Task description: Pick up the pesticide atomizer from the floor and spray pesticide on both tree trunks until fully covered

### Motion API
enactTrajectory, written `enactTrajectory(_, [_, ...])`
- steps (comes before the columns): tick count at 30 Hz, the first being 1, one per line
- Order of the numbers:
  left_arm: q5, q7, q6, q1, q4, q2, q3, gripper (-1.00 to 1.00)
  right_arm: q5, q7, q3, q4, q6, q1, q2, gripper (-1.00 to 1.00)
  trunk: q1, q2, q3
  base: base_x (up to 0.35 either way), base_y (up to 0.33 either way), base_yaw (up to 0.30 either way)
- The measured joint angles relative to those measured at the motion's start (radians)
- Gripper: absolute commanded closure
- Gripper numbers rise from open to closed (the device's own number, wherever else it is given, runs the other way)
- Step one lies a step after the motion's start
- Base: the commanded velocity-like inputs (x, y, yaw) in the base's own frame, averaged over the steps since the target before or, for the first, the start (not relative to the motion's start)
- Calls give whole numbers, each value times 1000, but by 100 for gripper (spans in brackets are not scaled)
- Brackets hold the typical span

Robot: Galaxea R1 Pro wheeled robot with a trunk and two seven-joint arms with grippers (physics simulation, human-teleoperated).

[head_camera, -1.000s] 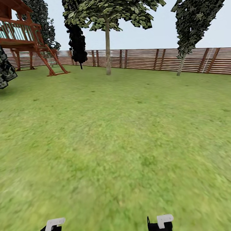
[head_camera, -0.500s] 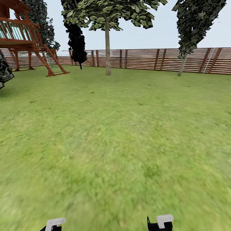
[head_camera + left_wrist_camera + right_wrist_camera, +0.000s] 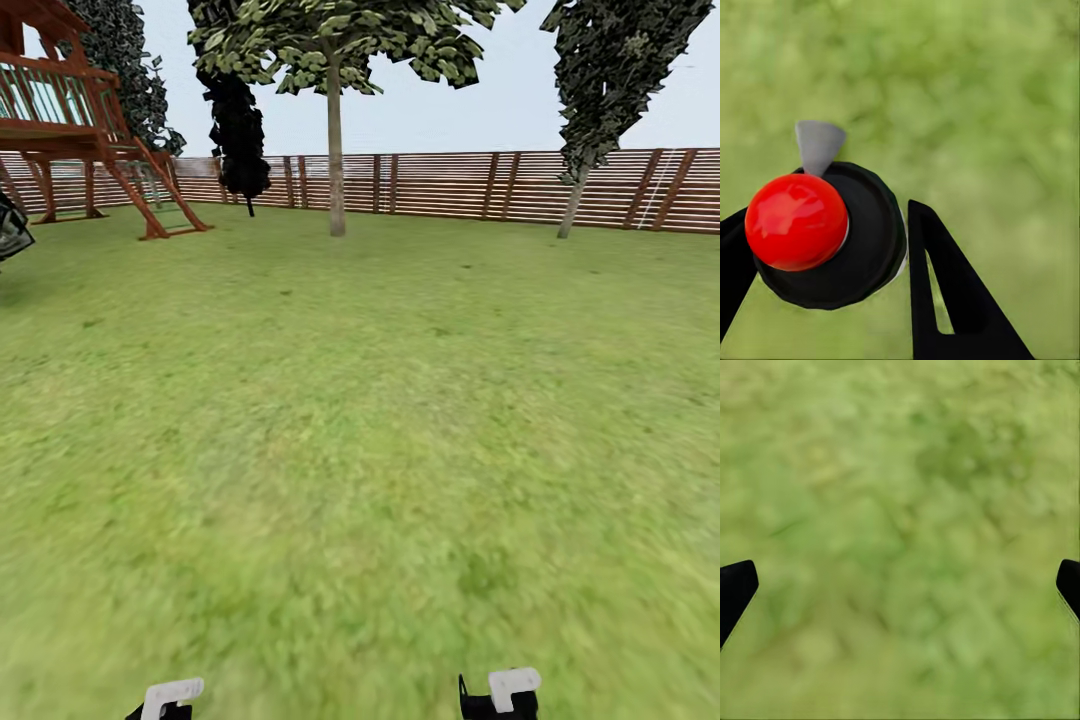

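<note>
We record a wide green lawn [image 3: 380, 420] closed at the far side by a brown horizontal-slat wooden fence [image 3: 450, 185]. Before the fence stand a pale, straight-trunked tree with grey-green foliage [image 3: 336, 150], its crown cut by the frame's top edge, and a leaning tree with dark foliage [image 3: 590, 110], likewise cut off above. A thin-stemmed black-foliaged tree [image 3: 238, 120] stands near the fence, and a red-brown wooden play tower [image 3: 70, 120] is cropped at the left edge, with a dark mottled object [image 3: 10, 230] just showing beside it; we cannot identify it.

In the left wrist view, the left gripper [image 3: 832, 255] has its black fingers [image 3: 945, 292] closed against the black round-bodied pesticide atomizer with a red ball cap and grey nozzle [image 3: 825, 232], held above blurred grass.

In the right wrist view, the right gripper [image 3: 900, 589] shows two black fingertips [image 3: 735, 589] at opposite edges, spread wide with nothing but grass between them.

In the head view both arms appear as white-and-black fragments at the bottom edge.
</note>
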Motion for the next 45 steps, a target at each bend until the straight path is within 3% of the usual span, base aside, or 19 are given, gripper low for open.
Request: enactTrajectory(45, [0,0,0,0,0,1,0,100,3,1,0,0,0,0,-9,-100,0,0,-2,339,0,21])
